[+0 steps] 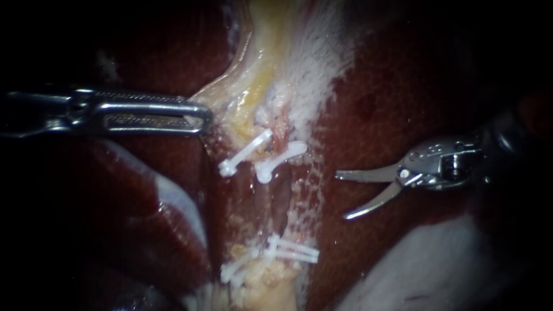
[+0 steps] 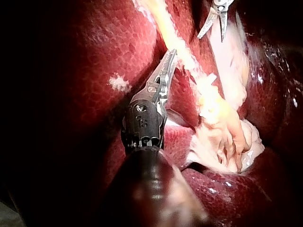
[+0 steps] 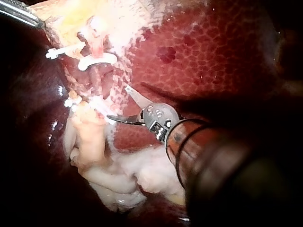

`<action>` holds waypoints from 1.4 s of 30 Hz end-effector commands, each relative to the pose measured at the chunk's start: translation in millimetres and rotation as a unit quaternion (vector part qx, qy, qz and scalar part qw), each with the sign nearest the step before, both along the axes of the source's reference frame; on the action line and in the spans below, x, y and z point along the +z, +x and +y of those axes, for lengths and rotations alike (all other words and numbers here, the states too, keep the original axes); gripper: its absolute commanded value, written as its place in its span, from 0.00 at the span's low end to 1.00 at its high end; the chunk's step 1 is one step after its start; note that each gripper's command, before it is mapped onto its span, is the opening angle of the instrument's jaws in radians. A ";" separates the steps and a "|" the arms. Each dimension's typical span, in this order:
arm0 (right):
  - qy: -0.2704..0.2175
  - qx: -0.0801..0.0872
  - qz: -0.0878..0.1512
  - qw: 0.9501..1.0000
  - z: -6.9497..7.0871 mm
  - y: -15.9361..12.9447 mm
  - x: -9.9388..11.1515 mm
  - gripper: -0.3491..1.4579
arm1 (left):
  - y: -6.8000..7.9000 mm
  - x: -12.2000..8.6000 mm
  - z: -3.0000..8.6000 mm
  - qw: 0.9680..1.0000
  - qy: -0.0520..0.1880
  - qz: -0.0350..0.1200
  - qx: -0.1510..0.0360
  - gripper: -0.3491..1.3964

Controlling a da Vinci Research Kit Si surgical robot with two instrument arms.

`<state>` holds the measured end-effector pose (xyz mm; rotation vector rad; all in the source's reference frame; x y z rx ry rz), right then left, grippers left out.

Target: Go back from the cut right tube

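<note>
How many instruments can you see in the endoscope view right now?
2. The left instrument meets the yellowish tissue above the upper clips; the right instrument, jaws open, hangs over the liver. None seems hidden.

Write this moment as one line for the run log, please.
left instrument: shut on yellowish tissue | right instrument: open, holding nothing, clear of the clips | liver: under right instrument
</note>
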<state>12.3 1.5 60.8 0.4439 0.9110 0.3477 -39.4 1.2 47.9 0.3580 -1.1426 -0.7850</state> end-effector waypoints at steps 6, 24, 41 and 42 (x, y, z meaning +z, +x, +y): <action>0.001 0.000 0.000 1.000 -0.1 0.0 -0.1 0.98 | 0.1 0.7 0.1 1.000 -0.001 0.000 0.000 0.00; 0.000 0.001 0.000 1.000 -0.3 0.0 -0.2 0.98 | -2.9 5.6 -3.0 0.999 0.020 0.024 0.023 0.00; 0.000 0.001 -0.001 1.000 -0.4 0.0 -0.3 0.98 | -3.2 6.7 -3.5 0.999 0.029 0.029 0.028 0.00; 0.000 0.001 -0.001 1.000 -0.4 0.0 -0.3 0.98 | -3.2 6.7 -3.4 0.999 0.029 0.029 0.028 0.00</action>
